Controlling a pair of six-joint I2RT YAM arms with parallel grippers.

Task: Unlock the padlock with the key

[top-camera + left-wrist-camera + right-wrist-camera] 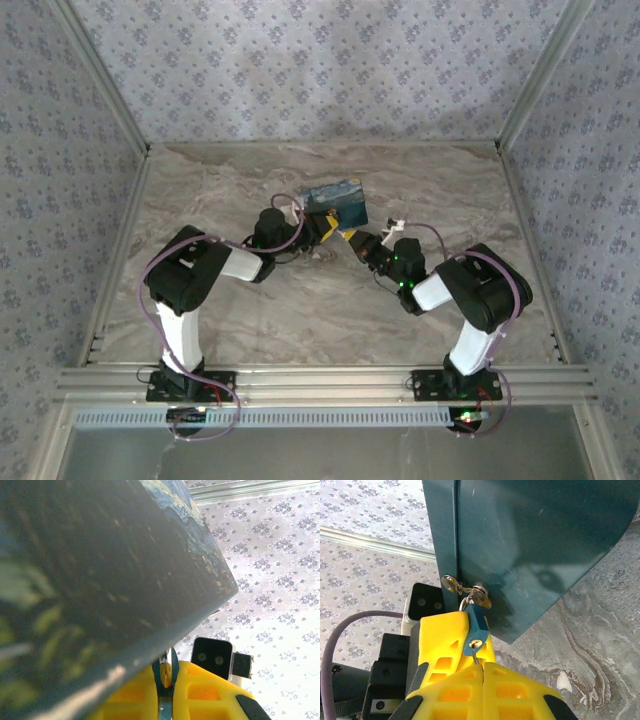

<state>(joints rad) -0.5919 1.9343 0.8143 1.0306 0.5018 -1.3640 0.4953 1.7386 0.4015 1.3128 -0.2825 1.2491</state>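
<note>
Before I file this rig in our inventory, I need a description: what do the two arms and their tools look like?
The left arm and right arm match: white links, bulky black joint housings, a purple cable looping along each. Small green lights glow near the right arm's wrist. The left tool and right tool have chunky yellow fingers moulded with grid-like recesses.

Looked like a robot lab cell: marble-print bench (330,310) boxed in by patterned cloth walls (300,70) on aluminium framing (320,380), two arms (180,300) bolted at near edge.
</note>
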